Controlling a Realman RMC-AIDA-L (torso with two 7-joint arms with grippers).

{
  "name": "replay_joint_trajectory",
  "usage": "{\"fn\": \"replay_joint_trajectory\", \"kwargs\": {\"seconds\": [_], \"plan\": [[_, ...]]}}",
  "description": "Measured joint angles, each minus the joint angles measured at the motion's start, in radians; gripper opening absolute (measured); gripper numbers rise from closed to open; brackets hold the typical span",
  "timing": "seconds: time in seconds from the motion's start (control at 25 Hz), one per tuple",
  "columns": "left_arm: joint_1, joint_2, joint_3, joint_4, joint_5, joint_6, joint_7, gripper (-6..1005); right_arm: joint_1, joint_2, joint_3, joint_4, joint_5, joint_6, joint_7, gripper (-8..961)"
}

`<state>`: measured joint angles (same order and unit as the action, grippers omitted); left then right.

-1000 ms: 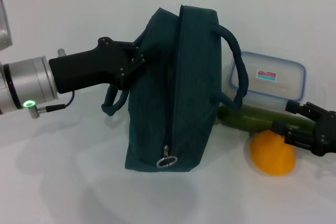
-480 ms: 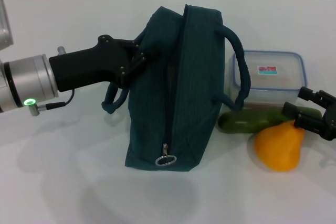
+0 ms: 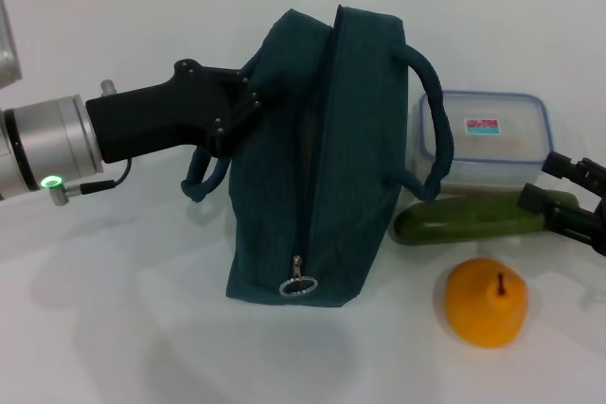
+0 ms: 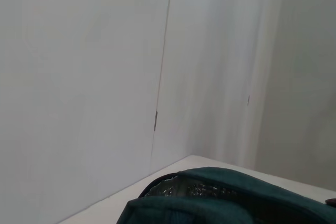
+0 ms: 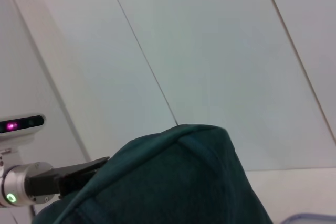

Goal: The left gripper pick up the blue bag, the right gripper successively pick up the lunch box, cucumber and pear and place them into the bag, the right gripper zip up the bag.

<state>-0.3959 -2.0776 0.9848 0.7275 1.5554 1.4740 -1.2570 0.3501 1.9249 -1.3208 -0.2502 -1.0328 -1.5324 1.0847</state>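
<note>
The pear rolls toward the front. The right gripper is open, empty; the left gripper pinches the soft blue bag. Grab the stiff lunch box by its sides.

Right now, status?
Left gripper shut on blue bag. Right gripper open by cucumber. Lunch box, pear still out.

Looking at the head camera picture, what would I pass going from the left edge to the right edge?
Left gripper → blue bag → pear → right gripper. The cucumber and lunch box overlap the pear's span, so they are left out.
</note>
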Motion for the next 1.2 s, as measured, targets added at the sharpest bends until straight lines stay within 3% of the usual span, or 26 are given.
{"fn": "replay_joint_trajectory", "kwargs": {"seconds": [0.76,1.2], "plan": [[-0.006,0.003,0.0,0.001,-0.002,0.001,0.032,37,0.053,0.009,-0.002,-0.007,-0.049,0.135,0.126,723],[-0.008,0.004,-0.003,0.001,-0.002,0.001,0.034,37,0.077,0.026,0.025,-0.047,-0.04,0.256,0.142,716]]}}
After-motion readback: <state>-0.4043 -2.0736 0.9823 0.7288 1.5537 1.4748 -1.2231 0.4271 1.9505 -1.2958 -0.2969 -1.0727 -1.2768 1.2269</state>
